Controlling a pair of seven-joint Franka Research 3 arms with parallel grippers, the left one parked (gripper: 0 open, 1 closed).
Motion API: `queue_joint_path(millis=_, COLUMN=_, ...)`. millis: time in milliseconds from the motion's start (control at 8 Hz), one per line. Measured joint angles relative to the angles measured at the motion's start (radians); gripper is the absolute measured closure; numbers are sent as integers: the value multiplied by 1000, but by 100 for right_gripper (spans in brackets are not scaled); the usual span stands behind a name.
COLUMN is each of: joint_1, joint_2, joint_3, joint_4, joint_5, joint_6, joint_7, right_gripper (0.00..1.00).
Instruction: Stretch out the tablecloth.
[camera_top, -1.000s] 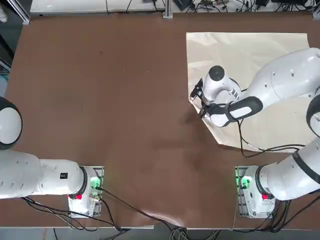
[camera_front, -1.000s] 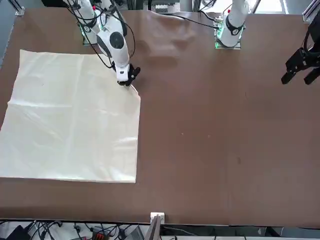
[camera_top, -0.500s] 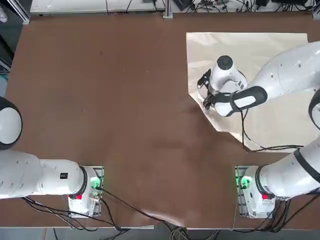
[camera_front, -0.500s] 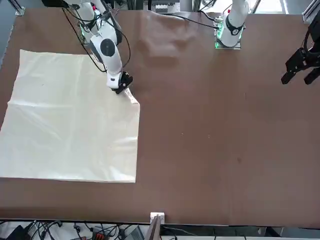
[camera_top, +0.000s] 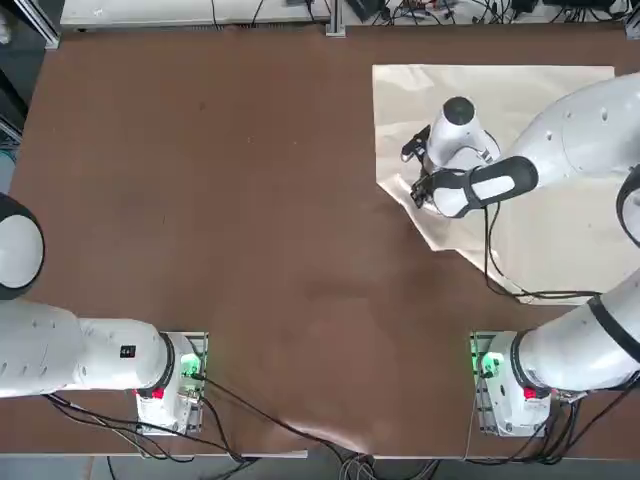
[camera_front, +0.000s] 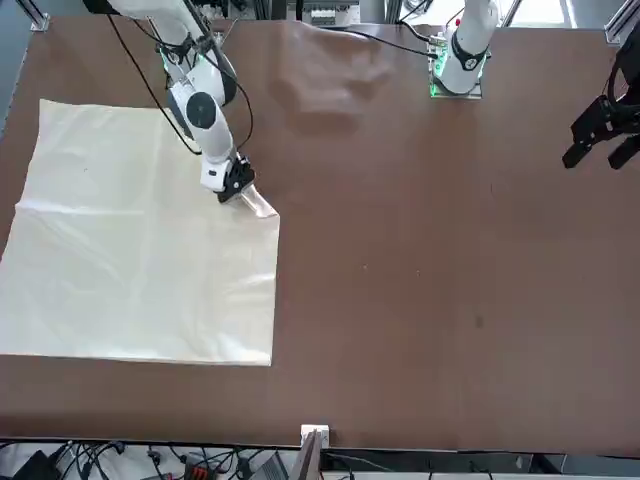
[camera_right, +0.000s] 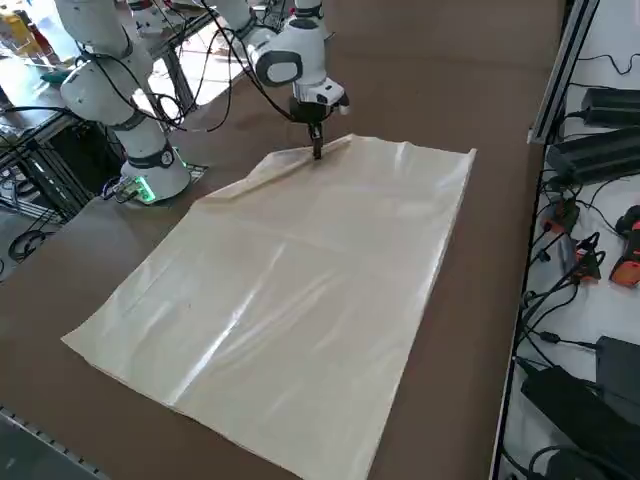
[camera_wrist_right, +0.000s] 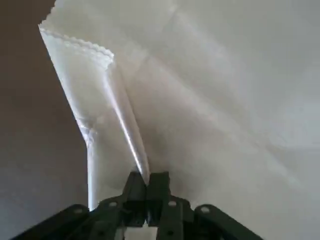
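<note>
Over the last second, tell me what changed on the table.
The right end effector, shut on the tablecloth, slid toward the table's far edge, folding that near corner further inward over the sheet. The rest of the tablecloth lay flat where it was.

Tablecloth (camera_front: 140, 250) corner folded further inward

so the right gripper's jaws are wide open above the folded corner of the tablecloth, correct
Not quite. The right gripper has its jaws shut, pinching a fold of the tablecloth at that folded corner. The right wrist view shows the two jaws pressed together on the fabric.
</note>
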Motion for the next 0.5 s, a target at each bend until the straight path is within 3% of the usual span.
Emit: queue_joint_path(millis=500, joint_1=-36, joint_2=20, joint_3=0, joint_4=24, joint_5=0, joint_6=0, joint_7=-1, right_gripper=95)
